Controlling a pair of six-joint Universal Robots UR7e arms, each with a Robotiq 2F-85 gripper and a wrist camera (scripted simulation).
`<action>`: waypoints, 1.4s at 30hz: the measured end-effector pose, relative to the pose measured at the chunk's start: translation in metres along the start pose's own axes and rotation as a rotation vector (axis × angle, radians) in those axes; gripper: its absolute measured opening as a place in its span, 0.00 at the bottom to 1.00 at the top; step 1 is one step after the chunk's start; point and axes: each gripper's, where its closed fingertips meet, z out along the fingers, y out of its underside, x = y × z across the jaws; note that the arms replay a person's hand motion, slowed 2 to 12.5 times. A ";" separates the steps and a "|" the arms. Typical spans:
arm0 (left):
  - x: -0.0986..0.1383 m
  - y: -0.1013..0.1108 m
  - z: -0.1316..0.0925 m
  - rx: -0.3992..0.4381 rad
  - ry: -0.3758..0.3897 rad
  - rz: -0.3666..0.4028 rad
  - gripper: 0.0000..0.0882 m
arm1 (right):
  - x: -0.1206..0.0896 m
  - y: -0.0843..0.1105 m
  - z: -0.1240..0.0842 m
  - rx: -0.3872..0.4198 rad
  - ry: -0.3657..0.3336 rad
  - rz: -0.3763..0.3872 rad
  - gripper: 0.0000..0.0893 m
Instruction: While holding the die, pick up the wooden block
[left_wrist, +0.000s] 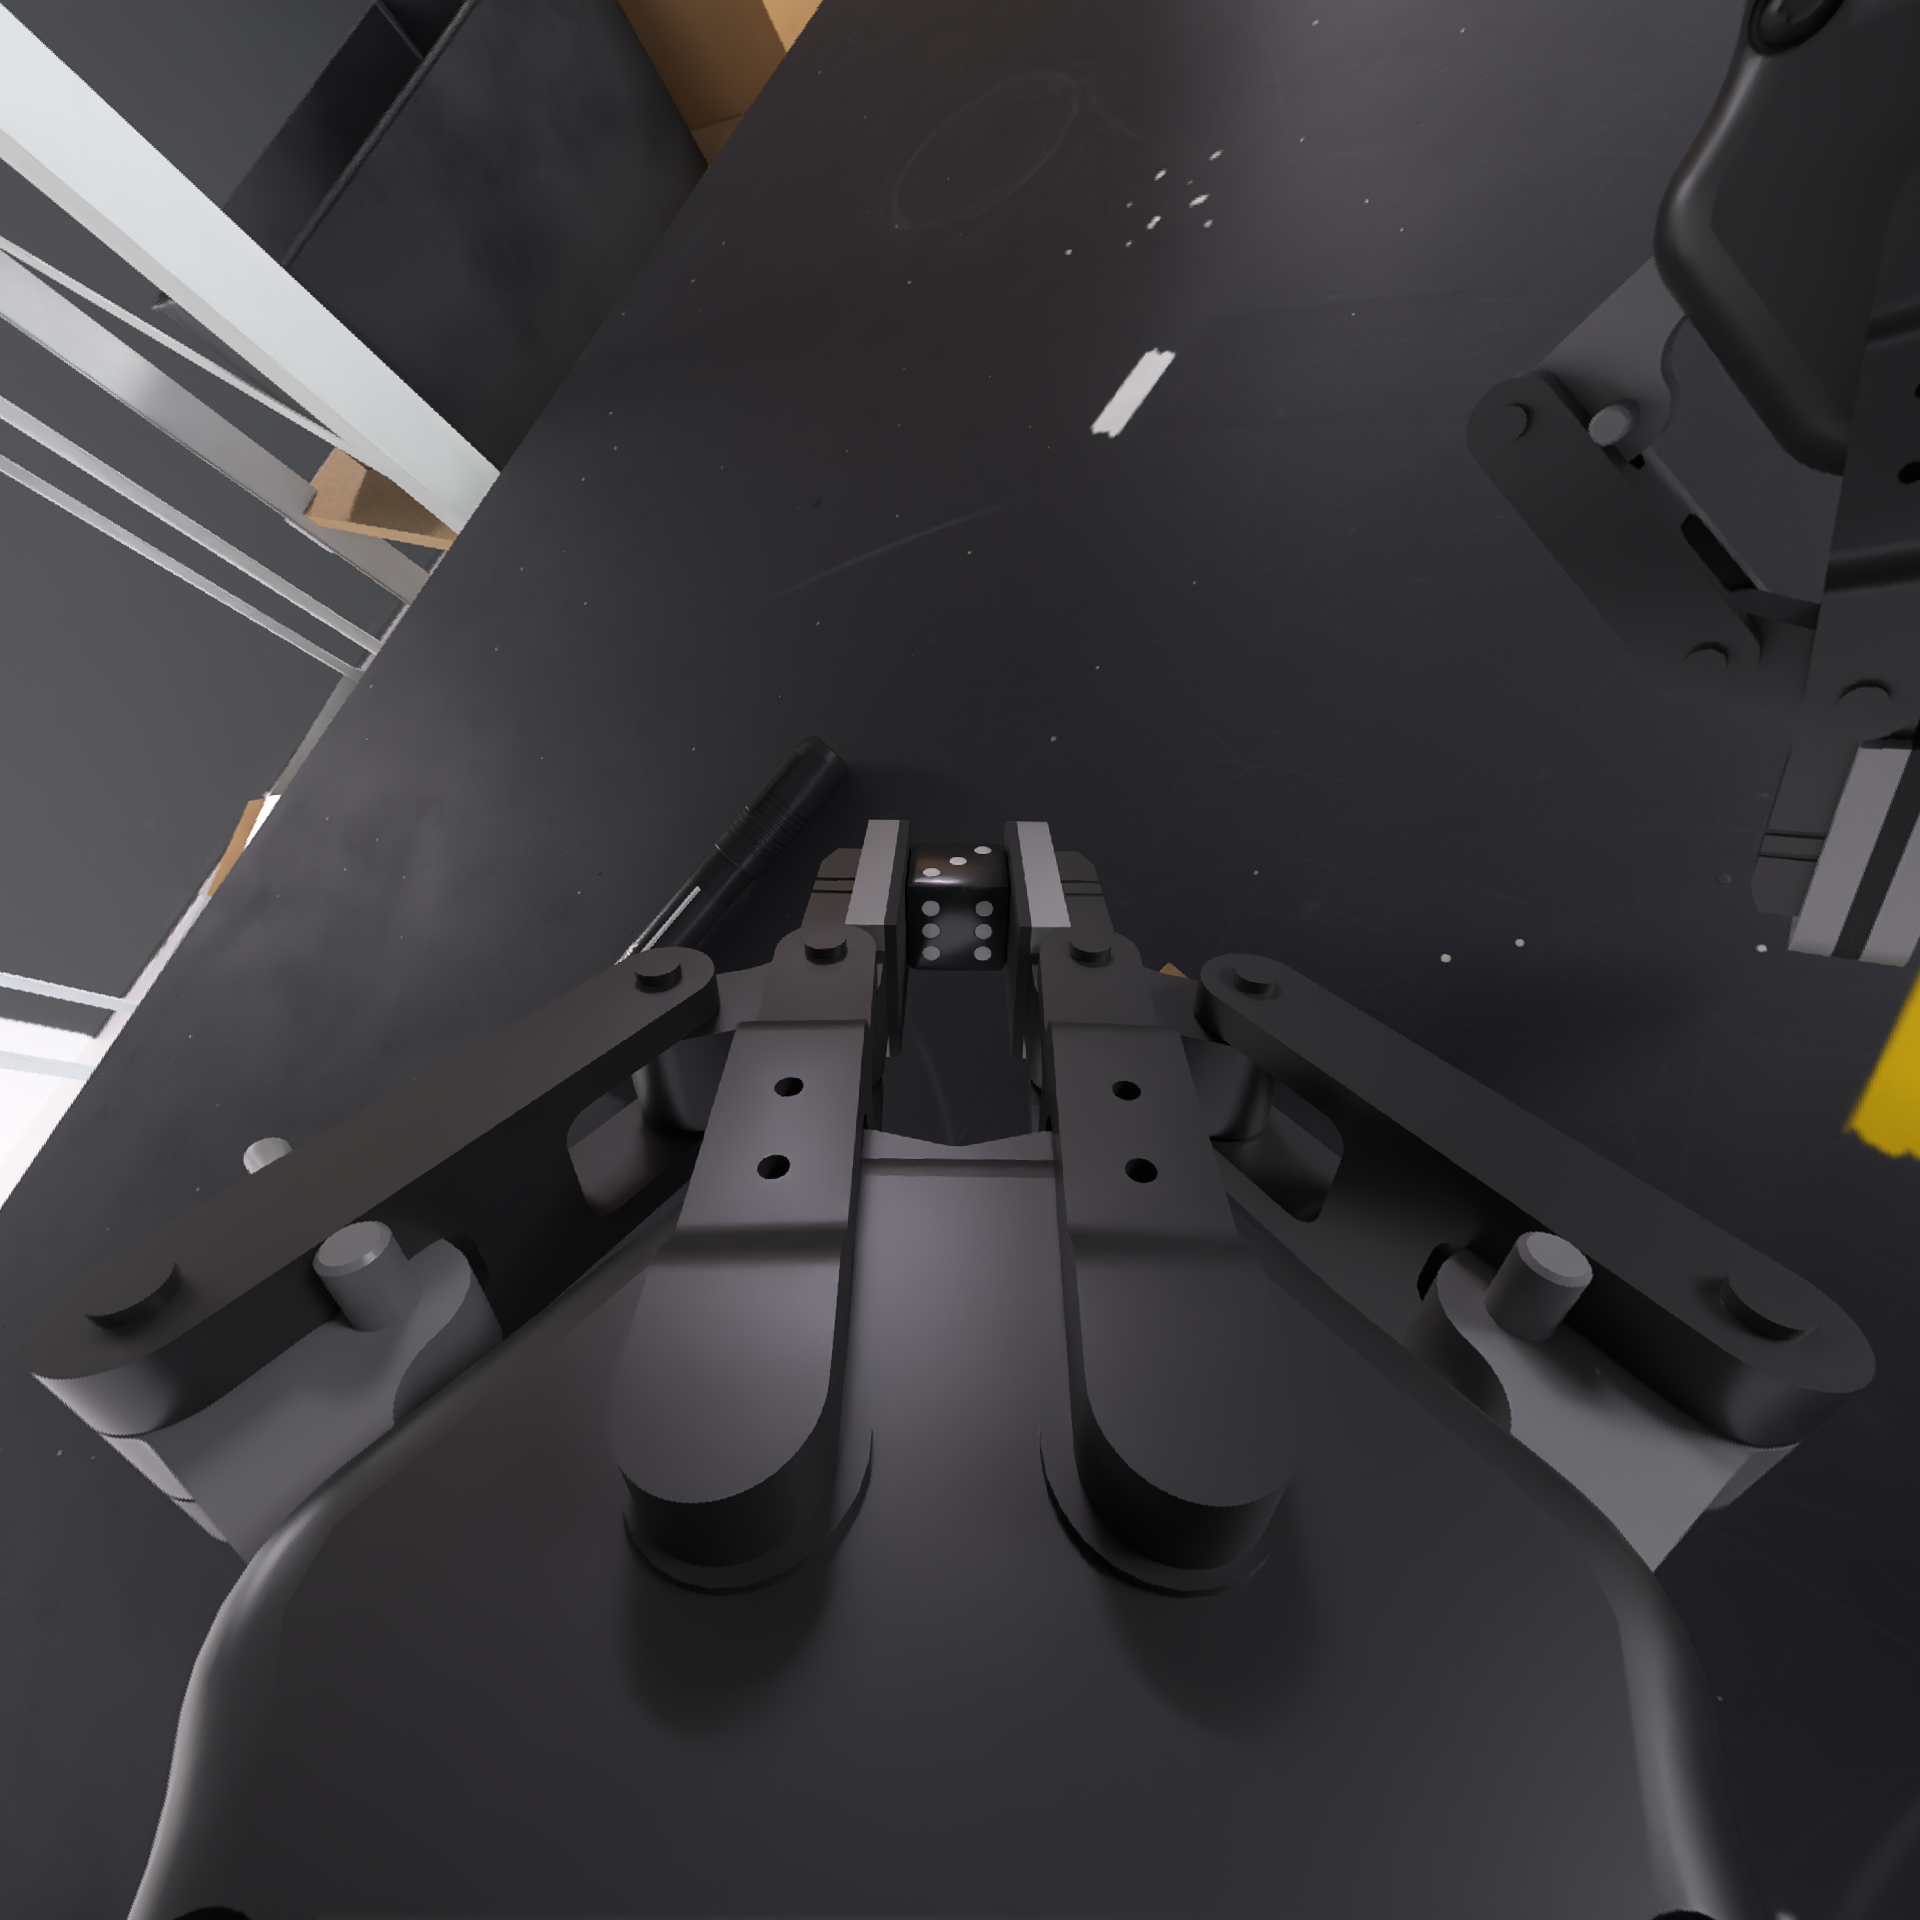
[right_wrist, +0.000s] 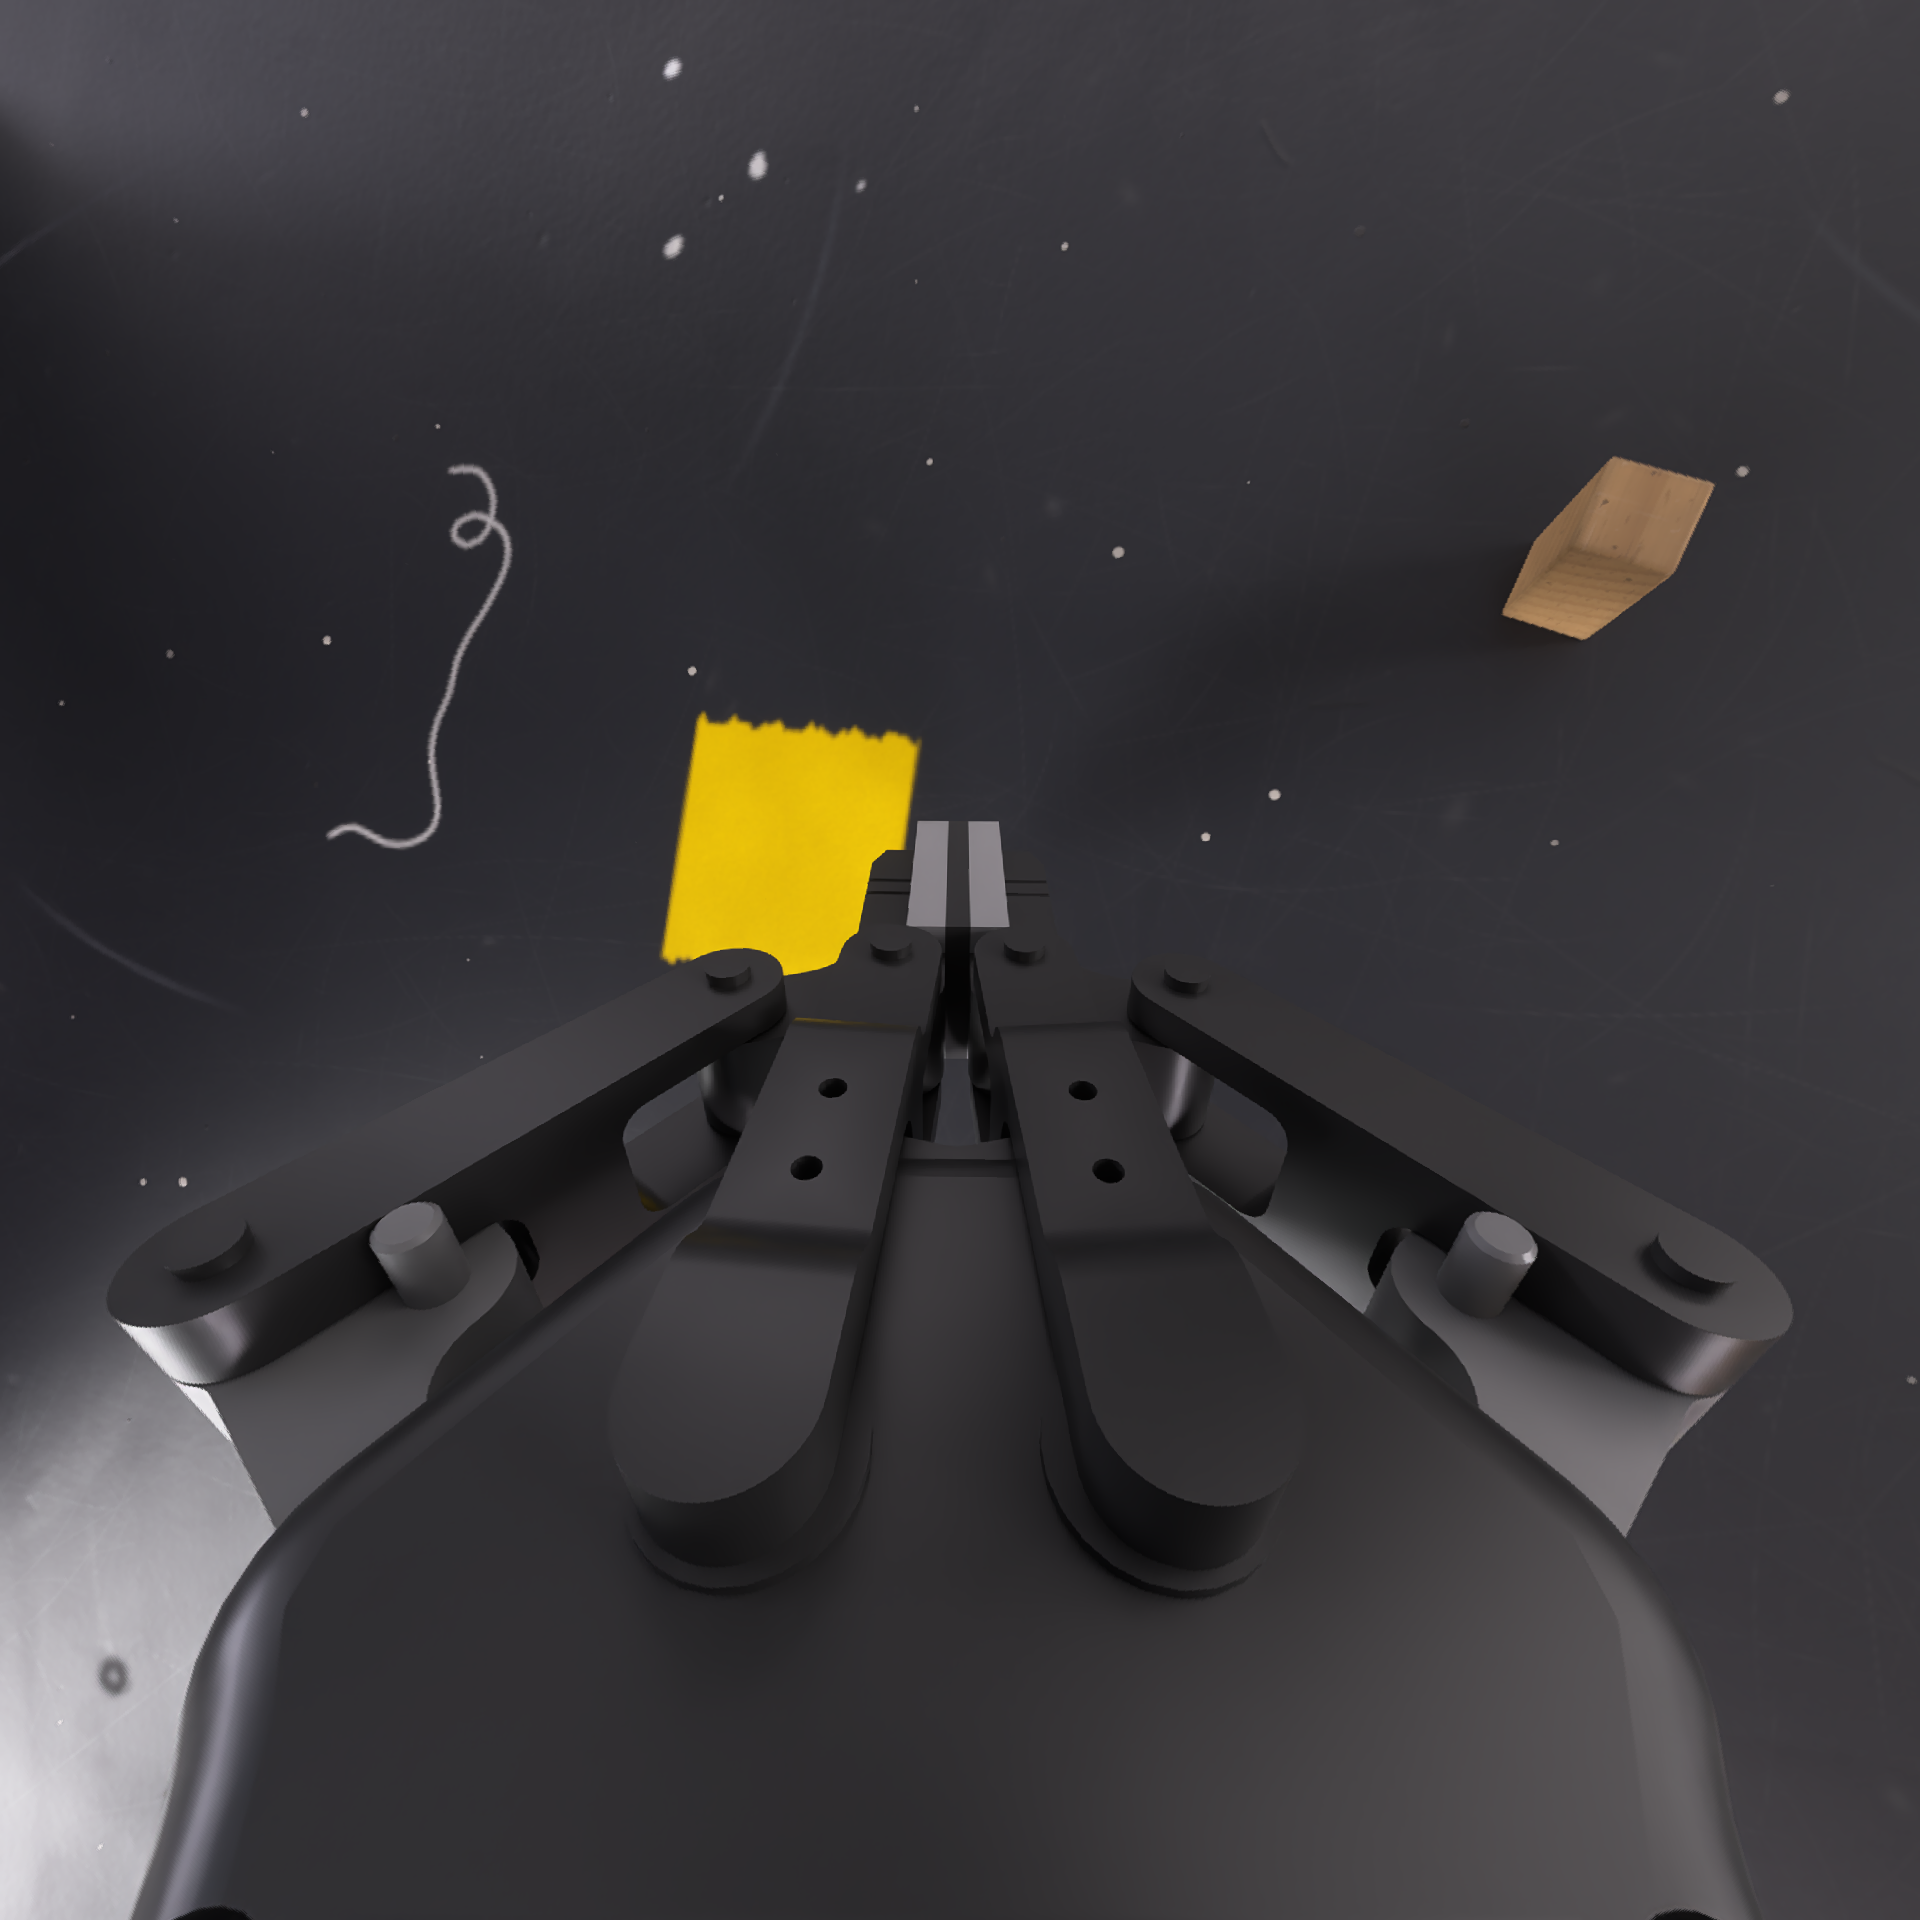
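My left gripper (left_wrist: 957, 878) is shut on a black die (left_wrist: 957, 914) with white pips, gripped between the two grey pads above the dark table (left_wrist: 1143, 623). My right gripper (right_wrist: 956, 873) is shut and empty, its pads pressed together over the table. A light wooden block (right_wrist: 1605, 549) lies on the table, far to the upper right of my right gripper in the right wrist view. The right gripper also shows at the right edge of the left wrist view (left_wrist: 1860, 862). Only a small corner of the block is visible in the left wrist view.
A black marker pen (left_wrist: 748, 852) lies on the table just left of my left gripper. A yellow tape patch (right_wrist: 784, 831) is stuck to the table beside my right gripper. The table edge (left_wrist: 436, 582) runs diagonally at the left, with shelving and cardboard boxes (left_wrist: 374, 509) beyond.
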 end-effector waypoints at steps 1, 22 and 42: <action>0.000 0.000 0.000 -0.001 0.000 0.001 0.18 | 0.000 0.001 0.001 -0.003 -0.001 0.001 0.00; 0.000 0.001 0.001 -0.004 0.001 0.001 0.18 | -0.001 0.012 -0.006 -0.013 -0.008 0.013 0.00; 0.001 0.002 0.003 -0.011 0.004 0.001 0.18 | -0.002 0.023 -0.013 -0.019 -0.004 0.026 0.00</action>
